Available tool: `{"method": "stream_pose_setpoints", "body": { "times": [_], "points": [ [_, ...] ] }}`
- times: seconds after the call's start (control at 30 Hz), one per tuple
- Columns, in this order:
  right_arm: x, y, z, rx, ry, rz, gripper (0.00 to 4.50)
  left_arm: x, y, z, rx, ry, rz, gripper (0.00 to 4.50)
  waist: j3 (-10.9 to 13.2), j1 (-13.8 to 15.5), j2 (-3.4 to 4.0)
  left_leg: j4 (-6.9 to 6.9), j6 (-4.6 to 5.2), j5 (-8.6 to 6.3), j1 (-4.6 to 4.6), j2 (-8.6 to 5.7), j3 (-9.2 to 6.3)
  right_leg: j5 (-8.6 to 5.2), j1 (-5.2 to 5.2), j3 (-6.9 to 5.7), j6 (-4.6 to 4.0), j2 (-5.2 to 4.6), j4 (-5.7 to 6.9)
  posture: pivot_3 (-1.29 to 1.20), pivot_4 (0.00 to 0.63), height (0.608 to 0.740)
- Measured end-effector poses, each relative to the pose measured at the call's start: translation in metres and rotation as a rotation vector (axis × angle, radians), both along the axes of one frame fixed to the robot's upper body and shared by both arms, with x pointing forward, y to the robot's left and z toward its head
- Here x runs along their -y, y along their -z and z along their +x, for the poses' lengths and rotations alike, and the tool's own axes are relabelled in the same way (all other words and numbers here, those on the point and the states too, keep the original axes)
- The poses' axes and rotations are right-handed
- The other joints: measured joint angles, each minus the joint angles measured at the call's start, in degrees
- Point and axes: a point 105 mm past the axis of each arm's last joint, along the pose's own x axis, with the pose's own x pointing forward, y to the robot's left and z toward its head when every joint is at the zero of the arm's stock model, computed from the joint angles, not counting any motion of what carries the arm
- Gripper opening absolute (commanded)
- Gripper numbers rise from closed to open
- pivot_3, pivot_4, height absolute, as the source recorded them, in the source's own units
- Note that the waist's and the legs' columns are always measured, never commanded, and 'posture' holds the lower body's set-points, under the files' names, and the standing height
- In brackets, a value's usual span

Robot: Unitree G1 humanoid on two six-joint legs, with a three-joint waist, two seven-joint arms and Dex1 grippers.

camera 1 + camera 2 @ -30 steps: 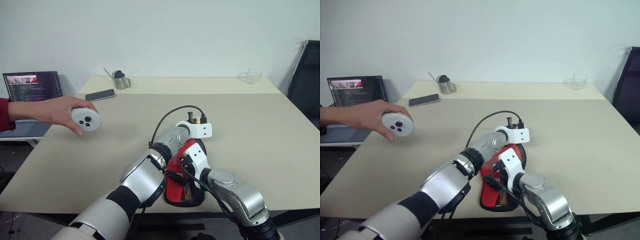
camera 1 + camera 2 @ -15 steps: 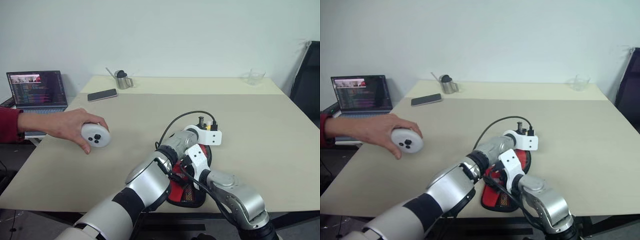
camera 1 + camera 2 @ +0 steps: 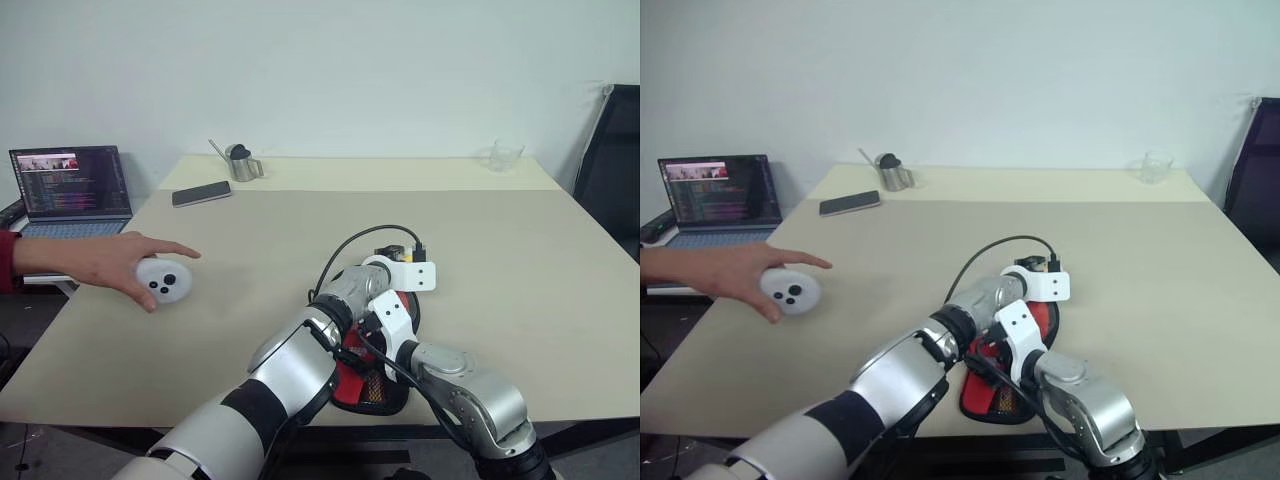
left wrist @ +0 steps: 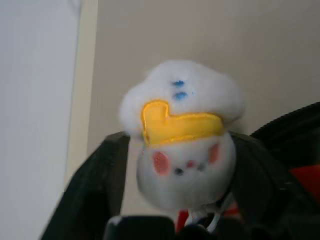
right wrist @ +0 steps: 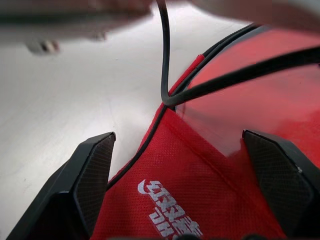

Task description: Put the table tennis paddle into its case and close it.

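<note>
A person's hand (image 3: 110, 262) rests on a white round controller (image 3: 165, 281) at the left of the worktop (image 3: 520, 260), well apart from the robot's arms; a laptop (image 3: 68, 185) sits beyond that edge.

Near the front edge, at the middle, lies the case (image 3: 1002, 395), red side up. Its long axis runs from the front edge away toward the far side, narrow end nearest the robot and round end under the two wrists. The zip looks drawn round the seam, so the job is judged nearly done.

The left gripper (image 4: 182, 165) has its fingers (image 4: 100, 175) standing a little apart on either side of the white-yellow charm (image 4: 182, 135). The charm sits between them; whether they pinch it cannot be told. If it catches as the arm lifts away, the case could be dragged or the zip tugged back open.

The right gripper (image 5: 192, 185) hovers over the case's red cloth with fingers (image 5: 90, 170) spread wide, holding nothing. A black cable (image 5: 167, 60) crosses just ahead of it and could snag if that arm moves forward.
</note>
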Motion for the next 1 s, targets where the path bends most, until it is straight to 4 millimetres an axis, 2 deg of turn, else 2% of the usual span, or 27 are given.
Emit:
{"method": "stream_pose_setpoints", "body": {
  "times": [0.03,0.2,0.33,0.43,0.53,0.6,0.67,0.77,0.83,0.87,0.93,1.0],
  "points": [
    [0.001,0.001,0.001,-0.004,-0.004,-0.003,4.50,-0.002,-0.001,0.001,0.003,-0.003,0.001,4.30,0.00,-0.01,0.00,-0.02,0.04,-0.03,0.17,0.03,-0.03,-0.01,0.22,-0.04,0.02,0.04,-0.10,0.00,0.150,0.740],
    [0.008,0.000,0.010,0.017,-0.035,-0.047,4.50,-0.005,-0.002,0.002,-0.027,0.015,-0.024,4.30,-0.02,-0.12,0.00,0.02,0.04,-0.03,0.23,0.05,-0.02,0.01,0.28,-0.03,0.04,0.07,-0.07,0.00,0.150,0.740],
    [0.036,-0.015,0.029,0.075,-0.016,-0.103,4.50,-0.014,-0.005,0.002,-0.107,0.050,-0.082,4.30,-0.02,-0.21,0.00,0.01,0.02,-0.02,0.18,0.07,-0.03,0.01,0.21,-0.03,0.03,0.08,-0.08,0.00,0.150,0.740],
    [0.050,-0.024,0.029,0.086,-0.053,-0.113,4.50,-0.019,-0.010,0.001,-0.189,0.079,-0.157,4.30,0.00,-0.24,0.01,0.00,0.01,-0.01,0.04,0.11,-0.02,0.02,0.11,-0.03,0.03,0.12,-0.18,0.00,0.150,0.740],
    [0.066,-0.035,0.027,0.101,-0.085,-0.124,4.50,-0.029,-0.021,0.003,-0.286,0.090,-0.284,4.30,0.07,-0.21,-0.01,0.00,0.02,-0.02,-0.08,0.10,-0.01,0.02,0.04,-0.02,0.02,0.10,-0.24,0.00,0.150,0.740],
    [0.079,-0.045,0.023,0.114,-0.106,-0.132,4.50,-0.038,-0.039,0.003,-0.322,0.139,-0.363,4.30,0.11,-0.19,-0.01,0.00,0.03,-0.02,-0.09,0.10,0.00,0.02,0.04,-0.02,0.02,0.10,-0.26,0.00,0.150,0.740],
    [0.094,-0.055,0.023,0.133,-0.095,-0.143,4.50,-0.050,-0.060,0.004,-0.341,0.185,-0.436,4.30,0.11,-0.19,-0.02,-0.01,0.04,-0.03,-0.07,0.13,0.00,0.02,0.05,-0.03,0.02,0.10,-0.28,0.00,0.150,0.740],
    [0.107,-0.060,0.026,0.145,-0.066,-0.144,4.50,-0.071,-0.087,0.002,-0.355,0.260,-0.492,4.30,0.12,-0.35,-0.02,-0.02,0.04,-0.03,-0.05,0.17,0.01,0.02,0.06,0.00,0.02,0.11,-0.26,0.00,0.150,0.740],
    [0.114,-0.059,0.033,0.149,-0.016,-0.145,4.50,-0.096,-0.107,-0.001,-0.359,0.300,-0.502,4.30,0.13,-0.82,0.00,-0.02,0.04,-0.03,-0.03,0.19,0.04,0.02,0.05,0.05,0.02,0.11,-0.22,0.00,0.150,0.740],
    [0.118,-0.057,0.039,0.151,0.026,-0.147,4.50,-0.115,-0.116,-0.004,-0.369,0.307,-0.497,4.30,0.12,-1.32,0.02,-0.04,0.04,-0.03,0.00,0.19,0.07,0.02,0.05,0.09,0.01,0.11,-0.21,0.00,0.150,0.740],
    [0.130,-0.051,0.051,0.140,0.123,-0.164,4.50,-0.148,-0.120,-0.016,-0.411,0.323,-0.464,4.30,0.10,-1.81,0.07,-0.07,0.04,-0.03,0.06,0.20,0.11,0.02,0.05,0.16,0.01,0.07,-0.19,0.00,0.150,0.740],
    [0.138,-0.045,0.062,0.125,0.212,-0.186,4.50,-0.171,-0.105,-0.033,-0.483,0.338,-0.407,4.30,0.08,-1.85,0.12,-0.06,0.03,-0.02,0.06,0.21,0.10,0.02,0.04,0.18,0.00,0.08,-0.19,0.00,0.150,0.740]
  ]
}}
